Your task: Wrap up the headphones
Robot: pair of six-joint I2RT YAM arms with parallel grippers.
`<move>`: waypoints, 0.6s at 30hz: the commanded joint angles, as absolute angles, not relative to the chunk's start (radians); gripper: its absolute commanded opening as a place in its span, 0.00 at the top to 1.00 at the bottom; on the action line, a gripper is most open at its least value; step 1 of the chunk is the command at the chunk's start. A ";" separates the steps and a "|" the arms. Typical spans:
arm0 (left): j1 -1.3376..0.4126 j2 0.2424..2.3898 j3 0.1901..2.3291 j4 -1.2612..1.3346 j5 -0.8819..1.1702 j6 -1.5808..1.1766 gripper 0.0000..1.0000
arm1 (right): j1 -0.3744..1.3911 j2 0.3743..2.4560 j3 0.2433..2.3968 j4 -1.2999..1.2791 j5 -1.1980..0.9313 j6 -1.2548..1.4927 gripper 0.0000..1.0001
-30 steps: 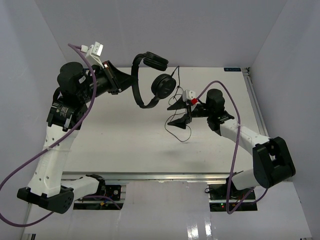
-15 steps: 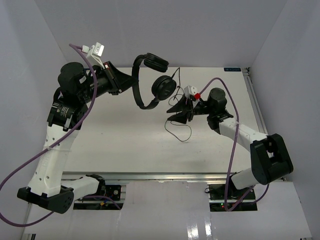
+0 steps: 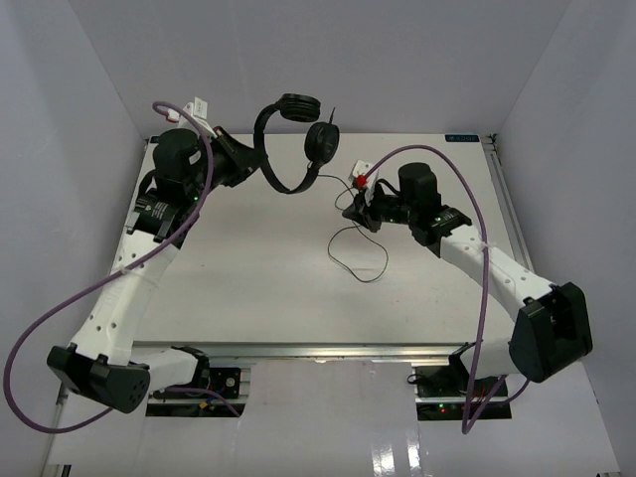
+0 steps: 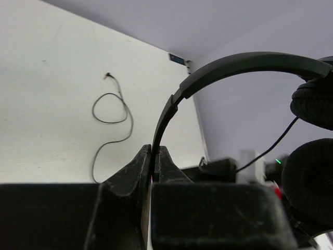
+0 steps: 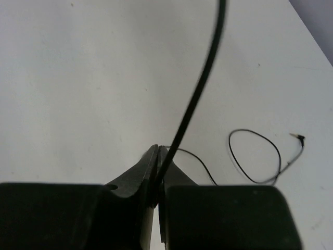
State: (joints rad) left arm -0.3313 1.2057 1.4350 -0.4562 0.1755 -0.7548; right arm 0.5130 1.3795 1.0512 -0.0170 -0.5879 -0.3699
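Clamps the headphones' (image 3: 320, 141) headband (image 4: 244, 60) in the left gripper (image 4: 155, 151) over the far edge, pinches their cable (image 5: 200, 88) in the right gripper (image 5: 157, 151) just rightward, slack trailing nearward.

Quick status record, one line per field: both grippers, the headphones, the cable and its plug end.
left gripper: shut on the headband
headphones: lifted clear of the table
right gripper: shut on the cable
cable slack: loose loop lying on the table
plug: free, resting on the table
wrap: no cable turns seen on the headband
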 commanded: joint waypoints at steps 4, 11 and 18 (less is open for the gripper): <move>-0.347 1.402 1.436 -0.362 -0.045 -0.687 1.00 | 0.685 1.245 1.050 -0.283 0.269 -0.838 0.92; -0.406 1.592 1.459 -0.418 -0.081 -0.509 1.00 | 0.781 1.208 1.056 -0.266 0.397 -1.090 0.92; -0.432 1.645 1.382 -0.409 -0.018 -0.414 1.00 | 0.804 1.259 1.202 -0.405 0.231 -1.125 0.92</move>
